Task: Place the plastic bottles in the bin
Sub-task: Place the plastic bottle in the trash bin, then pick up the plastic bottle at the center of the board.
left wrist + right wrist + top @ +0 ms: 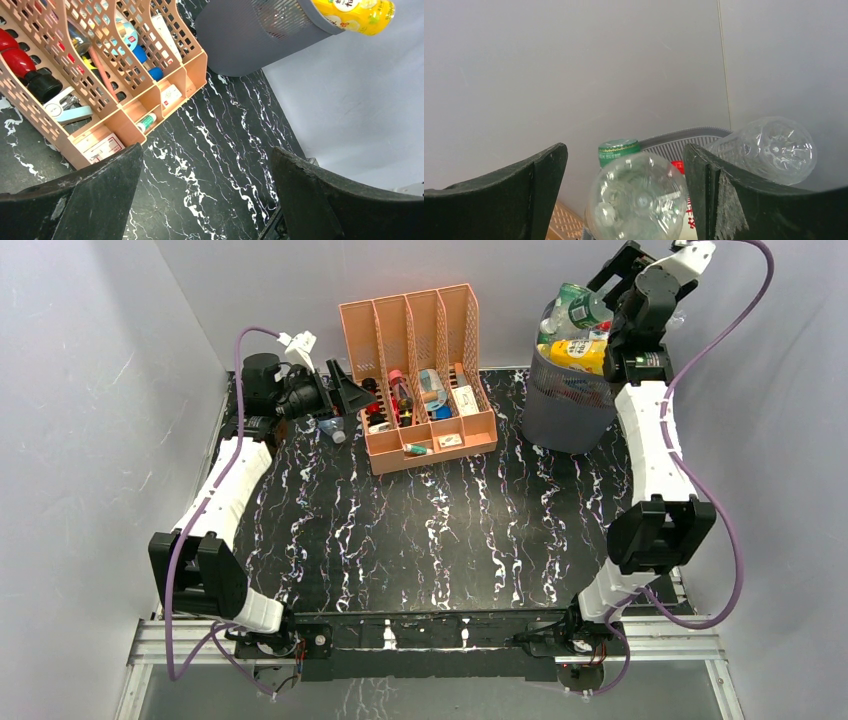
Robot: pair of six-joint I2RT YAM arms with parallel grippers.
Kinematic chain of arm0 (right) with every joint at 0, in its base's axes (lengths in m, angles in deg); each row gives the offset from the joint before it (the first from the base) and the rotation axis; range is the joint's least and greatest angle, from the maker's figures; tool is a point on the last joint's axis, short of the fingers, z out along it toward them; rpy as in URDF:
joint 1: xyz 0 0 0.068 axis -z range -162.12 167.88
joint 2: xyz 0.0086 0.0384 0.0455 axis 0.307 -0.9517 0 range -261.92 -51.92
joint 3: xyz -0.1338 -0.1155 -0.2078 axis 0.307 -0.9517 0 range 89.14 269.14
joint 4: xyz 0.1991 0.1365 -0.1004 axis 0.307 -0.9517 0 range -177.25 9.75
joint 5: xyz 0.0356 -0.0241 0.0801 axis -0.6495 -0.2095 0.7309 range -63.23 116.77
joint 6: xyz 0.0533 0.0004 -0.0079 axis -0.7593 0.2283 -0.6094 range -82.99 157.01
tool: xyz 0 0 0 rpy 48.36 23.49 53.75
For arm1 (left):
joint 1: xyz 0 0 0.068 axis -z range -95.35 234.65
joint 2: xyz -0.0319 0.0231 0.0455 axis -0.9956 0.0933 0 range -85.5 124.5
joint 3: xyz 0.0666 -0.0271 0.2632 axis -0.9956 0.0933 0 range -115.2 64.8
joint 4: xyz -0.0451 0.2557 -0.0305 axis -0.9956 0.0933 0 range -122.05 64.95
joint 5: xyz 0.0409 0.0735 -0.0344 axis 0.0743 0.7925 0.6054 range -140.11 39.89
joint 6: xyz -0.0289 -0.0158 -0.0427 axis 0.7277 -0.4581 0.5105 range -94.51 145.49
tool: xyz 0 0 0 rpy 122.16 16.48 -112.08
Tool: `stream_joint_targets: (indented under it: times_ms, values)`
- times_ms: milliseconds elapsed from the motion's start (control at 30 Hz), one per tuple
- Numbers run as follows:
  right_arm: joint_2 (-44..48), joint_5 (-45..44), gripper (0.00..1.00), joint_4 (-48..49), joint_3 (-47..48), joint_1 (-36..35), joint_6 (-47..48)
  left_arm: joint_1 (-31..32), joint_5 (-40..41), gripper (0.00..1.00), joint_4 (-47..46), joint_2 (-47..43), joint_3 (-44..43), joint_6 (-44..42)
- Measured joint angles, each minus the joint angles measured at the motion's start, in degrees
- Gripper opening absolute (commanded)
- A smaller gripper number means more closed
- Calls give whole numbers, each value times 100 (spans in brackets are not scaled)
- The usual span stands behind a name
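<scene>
A grey mesh bin (565, 420) stood at the far right of the black marbled surface (430, 540), with bottles (582, 352) heaped above its rim. The right hand (624, 150) hung over the heap, fingers spread wide. At the far left, the left hand (207, 149) was also spread and empty, beside a peach organizer (420, 390). One small bottle (333, 430) lay on the surface beside that hand.

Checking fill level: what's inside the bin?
Piled above the rim of the bin are a yellow bottle and a clear green-labelled bottle. Whatever lies lower is hidden by that pile and the mesh wall.
</scene>
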Motion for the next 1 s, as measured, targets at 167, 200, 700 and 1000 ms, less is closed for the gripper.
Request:
stream_joint_targets:
  times_ms: [167, 200, 700, 1000]
  values:
    - [254, 109, 98, -120, 0, 0, -59, -4, 304, 98, 186, 26, -17, -28]
    - [310, 125, 98, -140, 0, 0, -63, -9, 409, 98, 256, 44, -28, -42]
    - [610, 629, 98, -527, 4, 0, -249, -404, 2133, 98, 1187, 498, -59, 140]
    - [925, 1303, 98, -787, 4, -4, -452, -686, 2824, 98, 1161, 1062, 57, 387]
